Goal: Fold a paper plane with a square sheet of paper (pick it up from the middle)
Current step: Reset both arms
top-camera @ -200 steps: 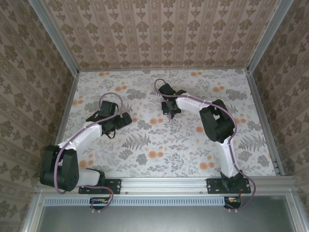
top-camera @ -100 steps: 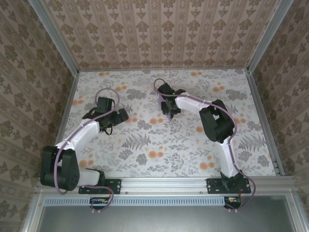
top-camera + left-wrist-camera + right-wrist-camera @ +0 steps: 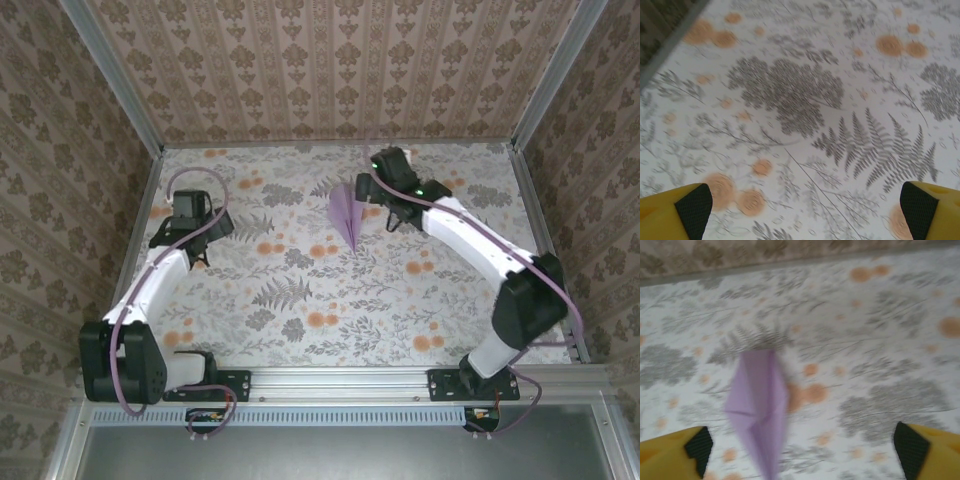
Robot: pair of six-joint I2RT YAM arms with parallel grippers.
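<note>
**Plane's down, grippers off**

Flowery tablecloth on the table [image 3: 300, 310], patterned wallpaper walls [image 3: 330, 70] on three sides, and in the far middle of the cloth we've got the lilac paper plane [image 3: 346, 212]. It's a narrow dart with a centre crease, nose pointing back toward the arm bases. It looks like it's resting on the cloth with nothing touching it. The right wrist view is blurry, so we can't swear it has fully settled.

The right gripper [image 3: 805, 452] is spread wide and holds nothing, with the plane [image 3: 760, 405] just ahead of it and a bit to its left. The left gripper [image 3: 805, 205] is spread wide too, over bare cloth near the left edge, well apart from the plane.

Our read is that folding is done and this is the let-go step. All the next move calls for is backing the right arm away without brushing the plane.

Compared with a second ago, the right gripper was over the middle of the table with its jaws nearly shut on the paper. It has now risen, moved slightly right and opened. The left arm has pulled back toward the left rail.
</note>
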